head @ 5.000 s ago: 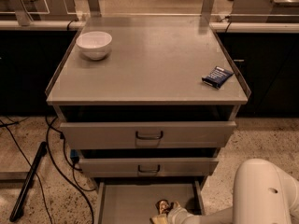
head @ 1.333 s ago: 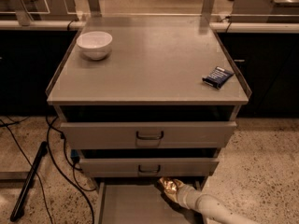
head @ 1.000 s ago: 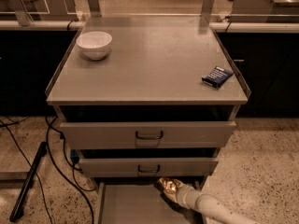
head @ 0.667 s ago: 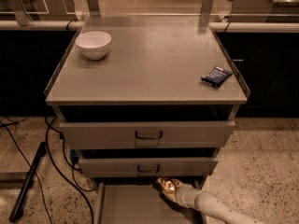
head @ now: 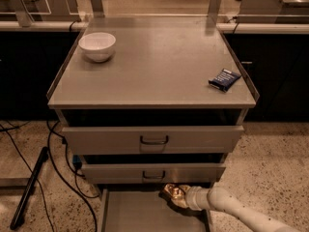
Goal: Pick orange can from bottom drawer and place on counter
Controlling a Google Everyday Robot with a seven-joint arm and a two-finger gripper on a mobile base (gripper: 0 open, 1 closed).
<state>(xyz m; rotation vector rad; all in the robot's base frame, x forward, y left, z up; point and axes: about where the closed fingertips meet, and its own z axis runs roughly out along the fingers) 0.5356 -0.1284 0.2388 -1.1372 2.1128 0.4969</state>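
The orange can [head: 172, 193] shows gold and orange-brown at the end of my white arm [head: 227, 208], which reaches in from the bottom right. My gripper [head: 177, 198] is shut on the can and holds it just above the floor of the open bottom drawer [head: 137, 215], right below the middle drawer's front. The gripper's dark fingers are mostly hidden behind the can. The counter [head: 154, 66] is the flat grey top of the cabinet, well above the gripper.
A white bowl [head: 97, 46] stands at the counter's back left. A dark blue packet [head: 224, 79] lies near its right rim. The two upper drawers [head: 153, 139] stand slightly open above the can. Cables and a black pole [head: 29, 190] lie on the floor at left.
Five seconds ago the can lay lower on the drawer floor with my arm bulking large at bottom right. It now sits higher in the gripper; little has moved in the last second.
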